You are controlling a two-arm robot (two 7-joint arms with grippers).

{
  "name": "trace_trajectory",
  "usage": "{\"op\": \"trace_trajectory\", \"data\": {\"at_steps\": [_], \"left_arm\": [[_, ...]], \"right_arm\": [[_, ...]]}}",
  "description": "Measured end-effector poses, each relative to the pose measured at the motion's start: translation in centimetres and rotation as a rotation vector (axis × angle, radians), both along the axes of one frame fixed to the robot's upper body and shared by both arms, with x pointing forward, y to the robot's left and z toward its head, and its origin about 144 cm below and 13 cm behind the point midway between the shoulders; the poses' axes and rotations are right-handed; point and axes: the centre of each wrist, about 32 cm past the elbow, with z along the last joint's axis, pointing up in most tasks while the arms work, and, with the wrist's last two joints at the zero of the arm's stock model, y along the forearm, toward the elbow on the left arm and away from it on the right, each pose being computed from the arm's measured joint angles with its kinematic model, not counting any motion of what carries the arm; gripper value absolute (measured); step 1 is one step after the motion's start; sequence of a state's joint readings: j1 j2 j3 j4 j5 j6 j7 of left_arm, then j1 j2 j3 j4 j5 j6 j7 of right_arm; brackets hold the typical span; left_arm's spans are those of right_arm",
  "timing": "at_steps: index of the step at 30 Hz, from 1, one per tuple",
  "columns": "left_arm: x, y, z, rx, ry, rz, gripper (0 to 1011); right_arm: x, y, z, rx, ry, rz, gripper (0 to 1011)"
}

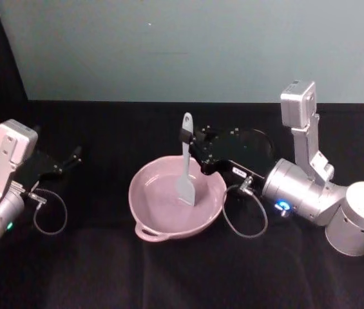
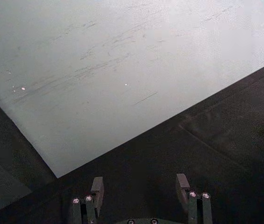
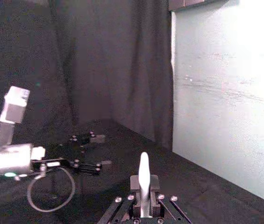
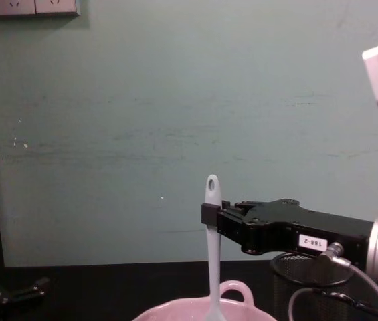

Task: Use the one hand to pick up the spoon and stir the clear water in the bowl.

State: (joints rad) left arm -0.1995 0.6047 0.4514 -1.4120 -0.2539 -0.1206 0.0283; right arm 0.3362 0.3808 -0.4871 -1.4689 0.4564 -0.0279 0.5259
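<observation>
**Right Gripper Holds the Spoon Up Straight in the Pink Bowl**

The pink bowl (image 1: 176,206) sits on the black table (image 1: 182,270), and it is the thing to look from. Its small loop handle sits on the rim nearest the robot in the head view.

The right gripper (image 1: 191,143) reaches in from the right of the bowl. Its arm lies low and almost flat, with the silver wrist well to the right of the bowl and the black blocky part stretching over the bowl's far right rim. A small white label shows on its side in the chest view. A grey cable (image 1: 243,215) loops down from the wrist, just beside the bowl's right side.

The fingers of the right gripper are closed tight on the spoon (image 1: 186,166). They pinch the thin white handle near its top, just under the oval hole. The spoon stands almost straight up. Its flat pale head is down inside the bowl, close to the middle. In the chest view the spoon (image 4: 212,247) rises from the bowl (image 4: 205,309) with the right gripper (image 4: 209,215) clamped on its side.

A black wire-mesh cup (image 4: 302,287) stands behind the bowl, to its right, partly hidden by the arm.

The left gripper (image 1: 73,156) rests far to the left of the bowl, low over the table. Its two fingers (image 2: 183,184) are spread apart and hold nothing.
</observation>
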Motion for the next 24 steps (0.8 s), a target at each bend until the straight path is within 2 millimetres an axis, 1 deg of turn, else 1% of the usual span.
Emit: {"op": "trace_trajectory", "data": {"at_steps": [3,7,10,18,24], "left_arm": [[0.0,0.0,0.0,0.0,0.0,0.0,1011],[0.0,0.0,0.0,0.0,0.0,0.0,1011],[0.0,0.0,0.0,0.0,0.0,0.0,1011],[0.0,0.0,0.0,0.0,0.0,0.0,1011],[0.0,0.0,0.0,0.0,0.0,0.0,1011]], "right_arm": [[-0.6,0.1,0.1,0.013,0.008,0.018,118],[-0.9,0.3,0.2,0.026,0.009,0.033,118],[-0.7,0.5,0.2,0.04,0.014,0.036,118],[0.1,0.4,0.6,0.064,0.027,0.023,118],[0.1,0.1,1.6,0.081,0.008,0.011,118]]}}
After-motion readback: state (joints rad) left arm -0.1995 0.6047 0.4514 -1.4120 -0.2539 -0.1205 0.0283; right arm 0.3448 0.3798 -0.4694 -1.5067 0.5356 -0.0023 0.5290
